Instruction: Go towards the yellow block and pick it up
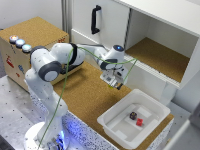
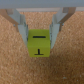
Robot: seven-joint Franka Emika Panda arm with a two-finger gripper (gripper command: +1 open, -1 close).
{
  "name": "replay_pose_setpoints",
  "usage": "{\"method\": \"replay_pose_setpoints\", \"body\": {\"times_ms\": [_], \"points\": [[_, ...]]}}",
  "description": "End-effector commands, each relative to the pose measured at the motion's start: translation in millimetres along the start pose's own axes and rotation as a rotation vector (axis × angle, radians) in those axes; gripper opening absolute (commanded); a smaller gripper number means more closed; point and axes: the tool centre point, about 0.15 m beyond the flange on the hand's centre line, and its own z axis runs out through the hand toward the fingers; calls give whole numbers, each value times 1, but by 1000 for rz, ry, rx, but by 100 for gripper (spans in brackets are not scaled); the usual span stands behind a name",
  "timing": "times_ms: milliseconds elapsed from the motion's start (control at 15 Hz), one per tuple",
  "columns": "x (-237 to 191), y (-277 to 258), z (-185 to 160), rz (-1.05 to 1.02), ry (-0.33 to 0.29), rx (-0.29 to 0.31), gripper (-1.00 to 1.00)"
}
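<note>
The yellow block (image 2: pixel 40 44) shows in the wrist view as a yellow-green cube with a dark "T"-like mark on its face. It sits between my two fingers (image 2: pixel 22 27), which press against its sides over the cork surface. My gripper (image 2: pixel 40 37) is shut on the block. In the exterior view my gripper (image 1: pixel 116 82) hangs low over the cork tabletop (image 1: pixel 90 95), near the foot of the white cabinet. The block itself is too small to make out there.
A white tray (image 1: pixel 120 131) at the exterior view's right front holds a dark block (image 1: pixel 133 115) and a red block (image 1: pixel 140 121). An open white cabinet (image 1: pixel 160 55) stands behind. A cork-topped box (image 1: pixel 30 35) with round buttons stands at the left. A green cable (image 1: pixel 65 95) hangs off the arm.
</note>
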Motion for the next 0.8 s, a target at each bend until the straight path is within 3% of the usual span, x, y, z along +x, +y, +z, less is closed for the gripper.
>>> {"method": "replay_pose_setpoints", "body": {"times_ms": [0,133,333,400,733], "points": [[-15,4,45,-4,39,-69,-100],[-19,9,57,35,21,-104,-100],[-18,14,61,68,6,-103,-100],[-16,16,54,83,23,-105,100],[-19,11,4,75,80,-31,100]]}}
